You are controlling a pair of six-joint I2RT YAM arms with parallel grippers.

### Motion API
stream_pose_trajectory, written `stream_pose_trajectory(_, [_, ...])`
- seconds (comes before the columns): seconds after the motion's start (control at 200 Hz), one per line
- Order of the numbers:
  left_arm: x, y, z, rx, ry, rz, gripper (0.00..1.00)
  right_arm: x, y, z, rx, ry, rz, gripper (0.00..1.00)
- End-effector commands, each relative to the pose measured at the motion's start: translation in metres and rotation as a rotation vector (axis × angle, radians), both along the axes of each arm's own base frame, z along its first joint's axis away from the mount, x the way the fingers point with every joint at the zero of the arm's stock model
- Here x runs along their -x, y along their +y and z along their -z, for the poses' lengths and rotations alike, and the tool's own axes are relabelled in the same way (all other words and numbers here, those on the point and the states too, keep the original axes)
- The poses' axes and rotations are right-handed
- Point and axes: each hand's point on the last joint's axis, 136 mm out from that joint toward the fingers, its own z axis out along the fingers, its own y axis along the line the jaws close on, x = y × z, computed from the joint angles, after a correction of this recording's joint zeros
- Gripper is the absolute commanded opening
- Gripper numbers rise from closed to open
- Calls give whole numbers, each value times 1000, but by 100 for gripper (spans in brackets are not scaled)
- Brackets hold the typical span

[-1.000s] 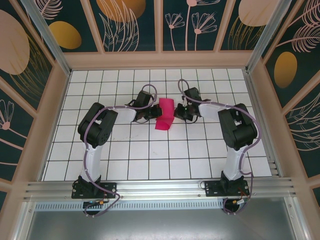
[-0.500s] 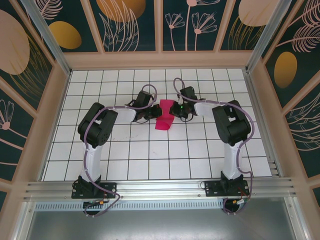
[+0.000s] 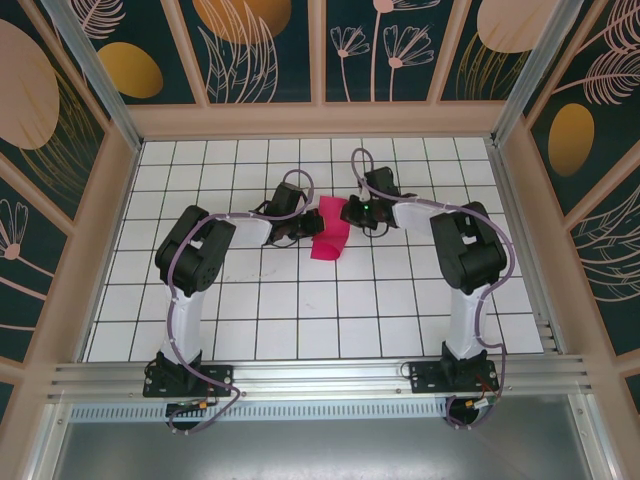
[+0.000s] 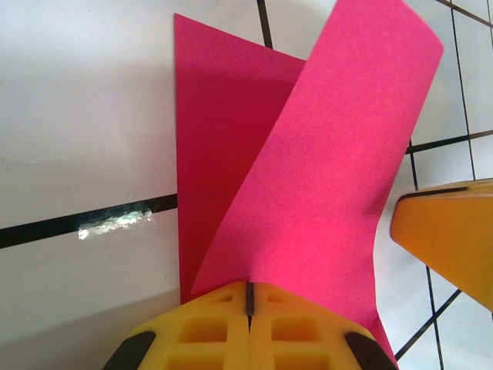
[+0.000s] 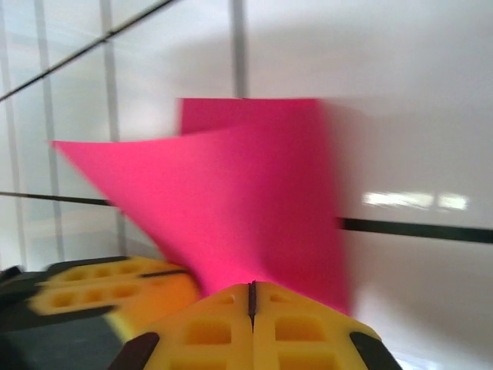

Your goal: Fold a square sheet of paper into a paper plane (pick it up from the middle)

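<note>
The pink paper (image 3: 330, 232) lies bent and half folded over itself, just behind the middle of the desk (image 3: 300, 320). One side is pinched by the left claw (image 4: 249, 297), which is pressed together. Near the other side is the right claw (image 5: 252, 297), also pressed together. Since a second ago, the right claw has been moved in and shut beside the paper, and the paper has stayed put. The desk is white with black lines. Dark walls (image 3: 265, 50) painted with flowers are seen around it.
</note>
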Motion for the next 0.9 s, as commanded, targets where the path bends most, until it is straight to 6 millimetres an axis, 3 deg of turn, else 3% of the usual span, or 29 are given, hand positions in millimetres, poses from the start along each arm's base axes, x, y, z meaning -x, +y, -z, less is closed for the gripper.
stream_pose_trajectory(0.0, [57, 59, 100, -276, 278, -66, 6, -10, 18, -7, -45, -19, -22, 4])
stream_pose_trajectory(0.205, [58, 60, 101, -279, 281, -67, 6, -25, 6, 14, -22, -2, 20, 1])
stream_pose_trajectory(0.385, [61, 62, 103, -283, 287, -66, 6, -37, -30, 35, 7, 17, 81, 1])
stream_pose_trajectory(0.505, [65, 64, 105, -286, 294, -65, 5, -50, -57, 34, 18, -6, 119, 1])
stream_pose_trajectory(0.585, [67, 64, 105, -282, 296, -63, 5, -59, -65, 26, 11, -27, 131, 1])
stream_pose_trajectory(0.786, [67, 63, 104, -275, 297, -66, 5, -57, -44, -20, -43, -112, 86, 1])
stream_pose_trajectory(0.891, [66, 61, 104, -271, 295, -64, 5, -41, -27, -24, -59, -109, 41, 1])
